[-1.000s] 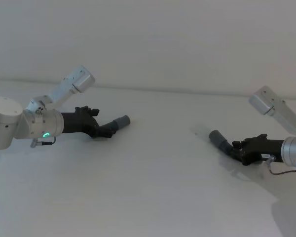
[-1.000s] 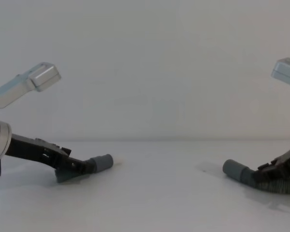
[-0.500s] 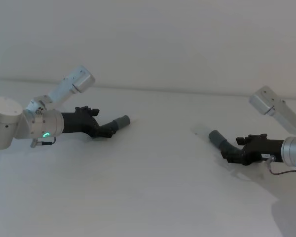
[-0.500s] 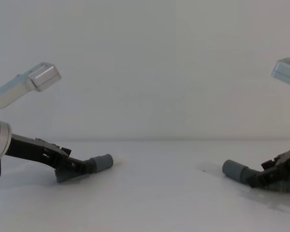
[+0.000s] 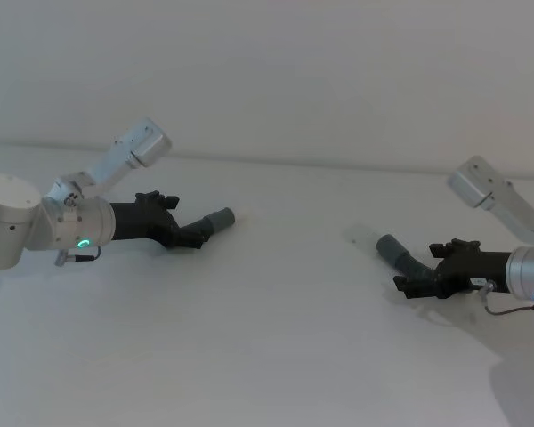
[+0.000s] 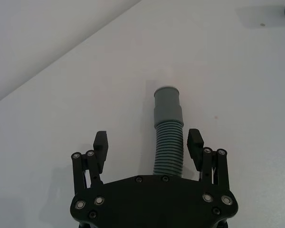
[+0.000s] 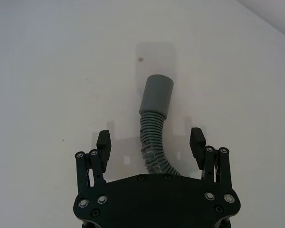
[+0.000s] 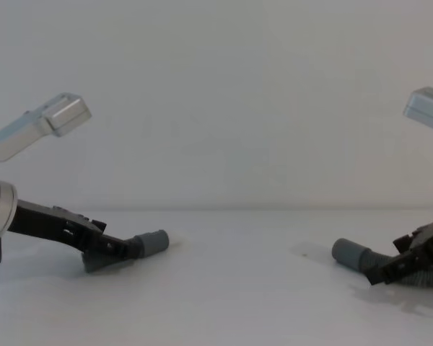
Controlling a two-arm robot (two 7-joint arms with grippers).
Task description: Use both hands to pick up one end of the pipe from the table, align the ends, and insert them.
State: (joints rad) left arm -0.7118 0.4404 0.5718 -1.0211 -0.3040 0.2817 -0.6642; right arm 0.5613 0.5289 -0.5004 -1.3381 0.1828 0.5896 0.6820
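The pipe lies in two parts on the white table (image 5: 276, 338). The left part's ribbed hose (image 6: 169, 147) runs between the fingers of my left gripper (image 6: 147, 139), which stands open with a wide gap on one side. Its smooth grey end (image 5: 221, 217) points toward the middle beyond the left gripper (image 5: 191, 236). My right gripper (image 7: 150, 137) is open too, straddling the other ribbed hose (image 7: 152, 142) without touching it. That end (image 7: 157, 93) pokes out past the fingertips. From the chest, both ends (image 8: 153, 242) (image 8: 346, 252) tilt slightly upward and face each other far apart.
A white wall (image 5: 276, 80) rises behind the table's far edge. Each arm's silver-grey elbow link (image 5: 138, 147) (image 5: 481, 182) sticks up near its side of the table. A broad stretch of bare table separates the two ends.
The right gripper's fingers have spread apart and it has dropped lower around its hose, shifting slightly toward the end. The left arm and its hose have not moved.
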